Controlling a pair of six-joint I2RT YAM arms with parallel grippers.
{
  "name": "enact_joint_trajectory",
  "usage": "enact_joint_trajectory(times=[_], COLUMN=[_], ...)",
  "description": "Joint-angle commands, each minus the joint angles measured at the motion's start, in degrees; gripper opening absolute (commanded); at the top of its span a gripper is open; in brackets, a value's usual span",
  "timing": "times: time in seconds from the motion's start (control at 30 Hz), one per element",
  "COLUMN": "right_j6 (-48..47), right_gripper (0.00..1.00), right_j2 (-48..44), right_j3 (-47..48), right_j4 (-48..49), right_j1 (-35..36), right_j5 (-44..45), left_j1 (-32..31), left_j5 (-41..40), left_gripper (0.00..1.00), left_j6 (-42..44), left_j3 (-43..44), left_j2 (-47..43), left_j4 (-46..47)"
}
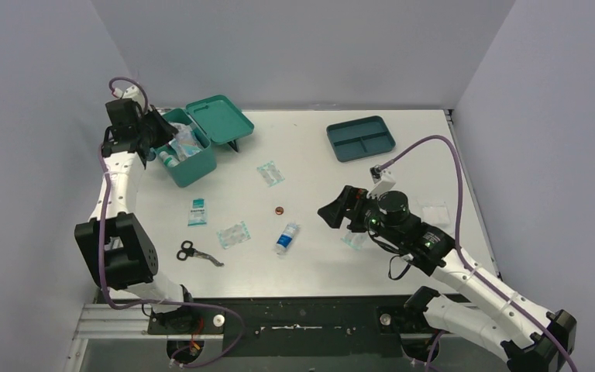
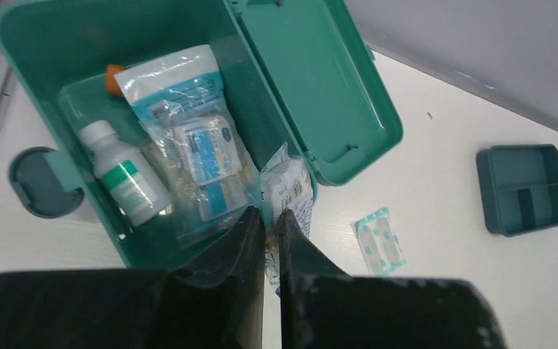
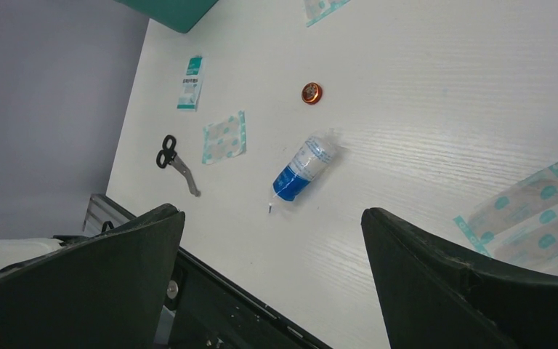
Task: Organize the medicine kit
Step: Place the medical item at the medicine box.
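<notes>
Pinches, in the nearly closed left end effector (image 2: 270,231), the lower edge of a white barcoded pouch (image 2: 287,190) held in the air above the medicine kit (image 2: 36,51). Locates the medicine kit at the far left of the table (image 1: 318,263), with lid (image 2: 312,80) swung fully open. Contains a white bottle with a green label (image 2: 125,182), a clear bag of packets (image 2: 189,131) and a small orange item (image 2: 114,76). Presents the right end effector (image 3: 270,214) spread wide, gripping nothing, raised above the table. Shows beneath it a blue-and-white bottle (image 3: 304,167), an orange cap (image 3: 312,92), scissors (image 3: 174,163), a plaster pack (image 3: 224,137) and a teal sachet (image 3: 191,82), plus a second plaster pack (image 3: 530,214) just beside one finger. Places the darker divided tray (image 1: 361,138) at the far right, well apart from the kit.
</notes>
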Motion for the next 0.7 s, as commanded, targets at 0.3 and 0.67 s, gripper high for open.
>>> enact_joint_trajectory(times=[0.3,0.67], right_j6=[-1.83,-1.02], right_gripper=[1.0,1.0], right_j2=[0.83,0.78], right_j3=[4.08,4.27], right_j4=[-0.14,-0.54], right_j1=[0.22,0.21], right_j5=[2.13,2.14], left_j1=[4.03,4.44], left_j5=[-5.13,-5.28], left_gripper=[0.0,0.0], left_j6=[5.02,4.22], left_j3=[9.76,9.5], left_j2=[9.76,14.06], left_j4=[-0.61,2.0])
